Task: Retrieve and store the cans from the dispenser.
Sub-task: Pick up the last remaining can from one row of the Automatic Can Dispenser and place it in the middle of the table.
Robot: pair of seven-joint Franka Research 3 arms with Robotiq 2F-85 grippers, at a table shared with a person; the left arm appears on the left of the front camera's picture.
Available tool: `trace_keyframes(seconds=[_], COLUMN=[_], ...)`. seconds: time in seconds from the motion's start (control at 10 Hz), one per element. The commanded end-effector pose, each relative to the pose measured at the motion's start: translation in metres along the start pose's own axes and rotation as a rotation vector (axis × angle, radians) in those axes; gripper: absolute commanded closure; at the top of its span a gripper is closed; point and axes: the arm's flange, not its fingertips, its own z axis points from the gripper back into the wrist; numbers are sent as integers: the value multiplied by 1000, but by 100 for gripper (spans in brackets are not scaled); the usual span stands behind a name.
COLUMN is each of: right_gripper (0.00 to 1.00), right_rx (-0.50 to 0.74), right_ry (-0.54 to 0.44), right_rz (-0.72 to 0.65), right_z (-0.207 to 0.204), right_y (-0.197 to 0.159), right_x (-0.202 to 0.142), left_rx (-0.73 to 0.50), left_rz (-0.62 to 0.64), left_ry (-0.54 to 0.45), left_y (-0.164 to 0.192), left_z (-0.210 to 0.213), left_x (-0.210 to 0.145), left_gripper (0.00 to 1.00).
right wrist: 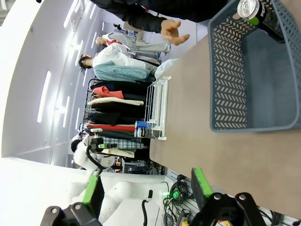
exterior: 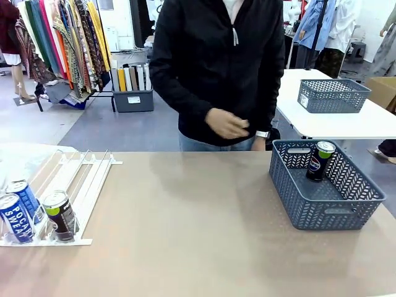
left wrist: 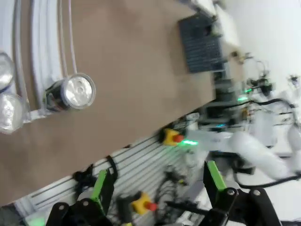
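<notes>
The white dispenser (exterior: 86, 179) lies at the table's left, with two blue Pocari Sweat cans (exterior: 17, 218) and a dark green-labelled can (exterior: 60, 214) standing at its near stoppers. A dark Pepsi can (exterior: 320, 159) stands in the grey basket (exterior: 309, 204) at the right. In the left wrist view my left gripper (left wrist: 157, 183) is open and empty, off the table's edge, with the green-labelled can's silver top (left wrist: 76, 91) and the dispenser rails (left wrist: 44, 42) farther ahead. My right gripper (right wrist: 146, 186) is open and empty, well short of the basket (right wrist: 235, 94) holding the can (right wrist: 256, 12).
A person in a black jacket stands at the far side, one hand (exterior: 226, 124) held above the table edge. A second grey basket (exterior: 332, 94) sits on a white table behind. The brown tabletop (exterior: 185, 216) stretches between dispenser and basket.
</notes>
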Motion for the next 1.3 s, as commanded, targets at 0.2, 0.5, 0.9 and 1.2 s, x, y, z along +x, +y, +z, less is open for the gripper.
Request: trace_keyframes(seconds=[0.2,0.5,0.9,1.2], right_gripper=[0,0,0,0], right_rx=[18,18,18,18], right_ry=[-5,-5,-5,-5], right_rz=[9,9,9,9], right_z=[2,2,2,2], right_y=[2,2,2,2], right_x=[1,1,1,1], left_rx=[737,750,742,731], left_rz=[-463,-287,-419,-312], left_ry=[201,14,147,161], left_y=[-55,-72,-79,-52], left_z=[-62,-76,-85,-128], left_x=[34,58,50,67], left_gripper=[0,0,0,0])
